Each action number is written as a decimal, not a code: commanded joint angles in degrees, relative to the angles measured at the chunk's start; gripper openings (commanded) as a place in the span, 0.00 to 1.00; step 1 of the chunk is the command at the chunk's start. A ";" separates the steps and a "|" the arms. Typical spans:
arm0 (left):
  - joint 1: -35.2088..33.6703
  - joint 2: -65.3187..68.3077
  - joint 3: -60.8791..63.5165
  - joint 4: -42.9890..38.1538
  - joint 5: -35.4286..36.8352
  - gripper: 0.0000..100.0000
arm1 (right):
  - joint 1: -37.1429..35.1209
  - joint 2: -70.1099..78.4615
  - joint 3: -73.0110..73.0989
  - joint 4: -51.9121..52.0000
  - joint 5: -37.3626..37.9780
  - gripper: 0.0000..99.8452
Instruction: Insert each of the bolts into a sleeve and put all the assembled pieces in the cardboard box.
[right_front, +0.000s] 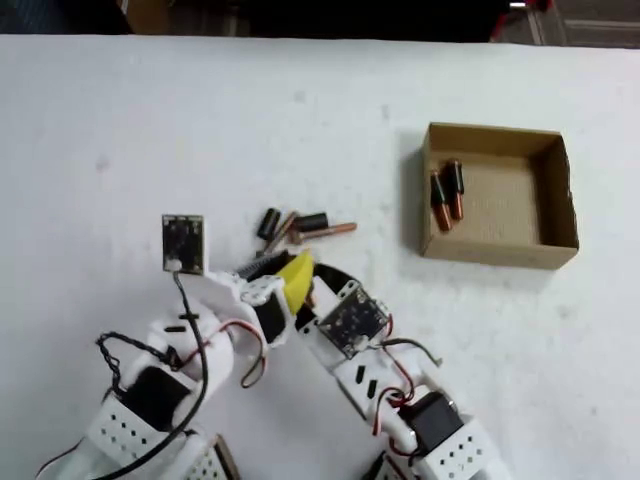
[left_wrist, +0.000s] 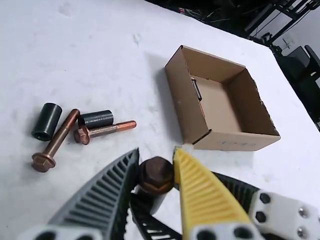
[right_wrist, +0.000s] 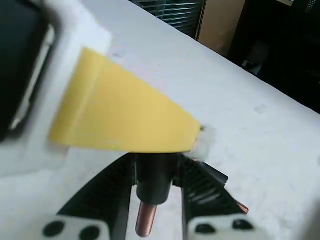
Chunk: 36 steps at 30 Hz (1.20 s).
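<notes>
Surface: white table (right_front: 150, 120); the room is dark beyond its far edge, at the top of the frame.
Cardboard box (right_front: 495, 250): right of centre, with two assembled pieces (right_front: 446, 196) lying inside in the high view.
Loose bolts (left_wrist: 56, 141) and loose sleeves (left_wrist: 46, 121): two of each, mid-table, left of the box.
Left gripper (left_wrist: 156, 156): grey and yellow fingers pinch the held bolt (left_wrist: 156, 175) by its hex head.
Right gripper (right_wrist: 155, 167): black fingers clamp the black sleeve (right_wrist: 155, 182).
Right wrist view: the bolt's copper tip pokes out of the sleeve's far end.
</notes>
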<state>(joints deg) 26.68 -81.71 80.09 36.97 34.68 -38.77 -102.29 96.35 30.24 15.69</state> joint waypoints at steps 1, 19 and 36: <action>-0.40 0.31 0.26 -0.88 0.26 0.02 | 0.75 -0.84 0.53 -1.45 0.79 0.02; -0.57 0.31 0.26 -2.81 -10.64 0.03 | 0.75 -0.84 0.53 -1.36 0.79 0.02; -0.57 0.31 1.41 -2.90 -10.37 0.26 | 0.84 -0.84 0.53 -1.27 0.79 0.02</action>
<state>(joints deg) 25.98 -81.36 81.85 35.38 25.10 -38.33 -102.29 96.35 30.24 15.69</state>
